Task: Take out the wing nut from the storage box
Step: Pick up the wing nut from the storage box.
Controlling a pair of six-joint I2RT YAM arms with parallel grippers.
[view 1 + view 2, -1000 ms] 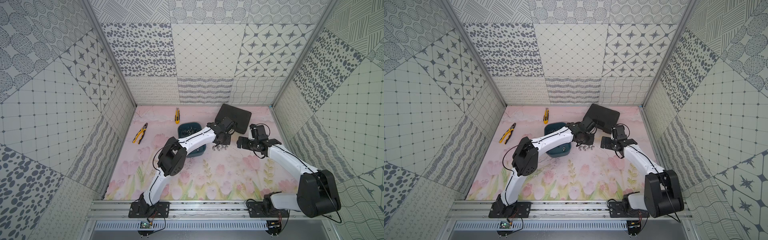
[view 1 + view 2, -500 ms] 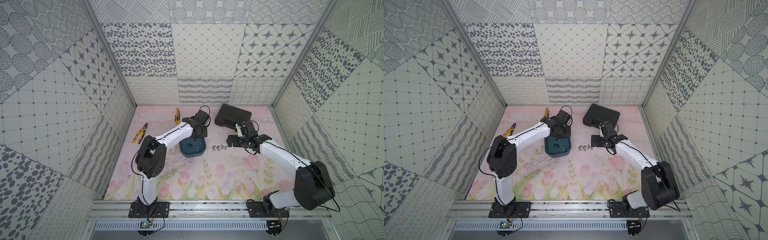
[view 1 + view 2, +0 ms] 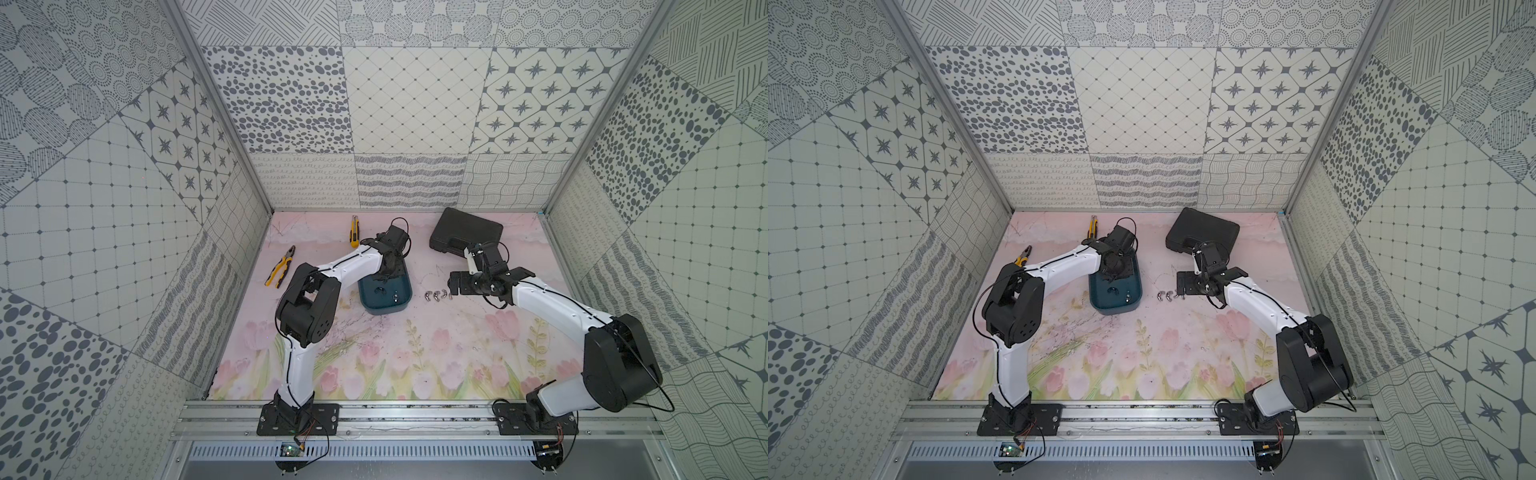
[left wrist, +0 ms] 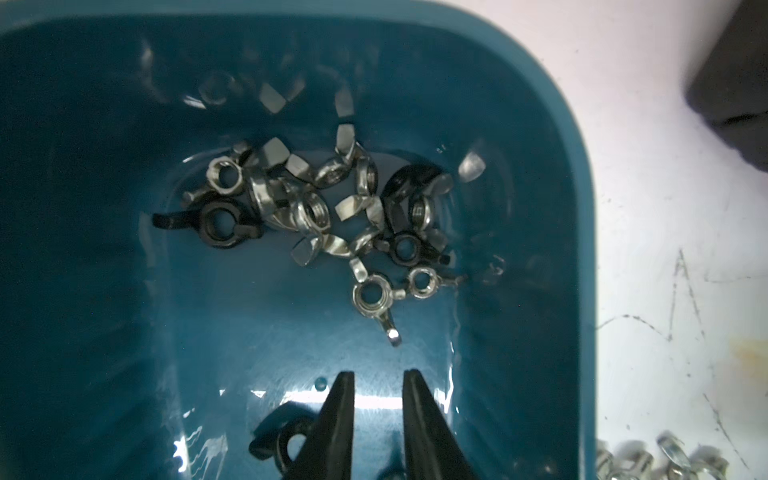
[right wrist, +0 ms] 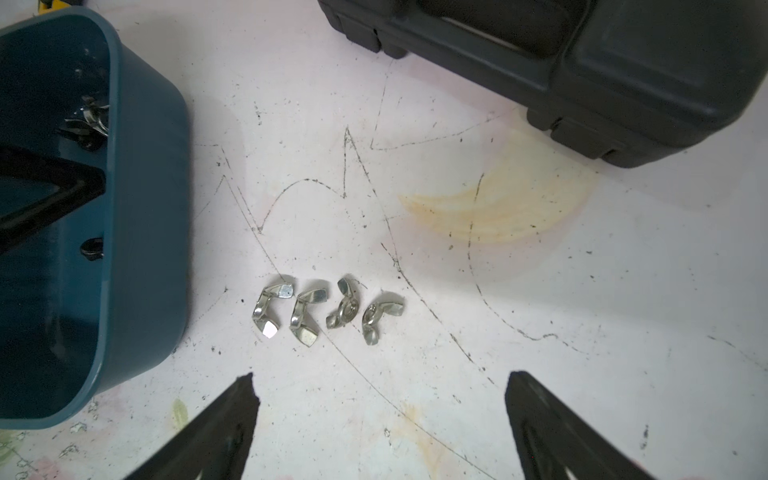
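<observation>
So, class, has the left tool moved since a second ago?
Yes: the left tool swung away from the black case, back over the storage box.

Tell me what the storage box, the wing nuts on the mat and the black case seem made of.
Storage box: glossy teal plastic, seemingly; its inner wall gives mirror-like reflections. Four wing nuts beside it: bright silvery metal, likely plated or stainless steel, with sharp glints. Black case: matte moulded plastic, judging by its dull sheen and moulded latches.
</observation>
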